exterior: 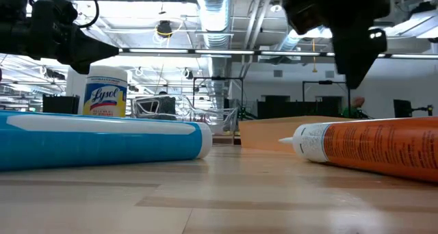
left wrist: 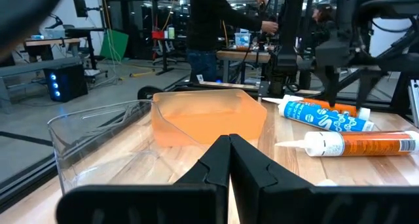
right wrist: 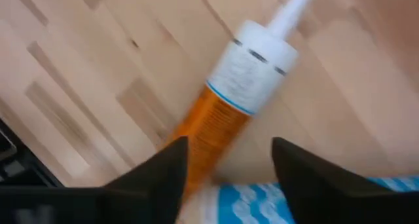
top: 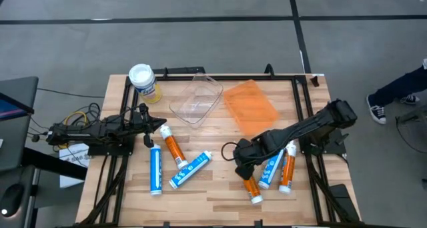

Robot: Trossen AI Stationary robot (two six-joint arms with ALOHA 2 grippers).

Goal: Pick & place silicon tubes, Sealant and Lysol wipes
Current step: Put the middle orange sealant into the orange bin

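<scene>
The right gripper point(right wrist: 229, 162), fingers apart, hangs over an orange tube point(right wrist: 226, 106) lying right-near on the worktop point(top: 213, 188); next it likely must descend and clamp, while the left gripper point(left wrist: 229, 158) waits pressed together at left.

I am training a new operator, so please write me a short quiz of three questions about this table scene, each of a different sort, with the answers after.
1. True or false: the Lysol wipes canister lies inside the orange bin.
2. Multiple choice: over what does the right gripper hang with its fingers apart? A) an orange tube B) the clear bin C) the canister
3. Count: how many tubes lie on the left half of the table, near the left gripper?

Key
1. False: it stands upright at the far left corner, outside both bins.
2. A
3. Three: two blue, one orange.
</scene>
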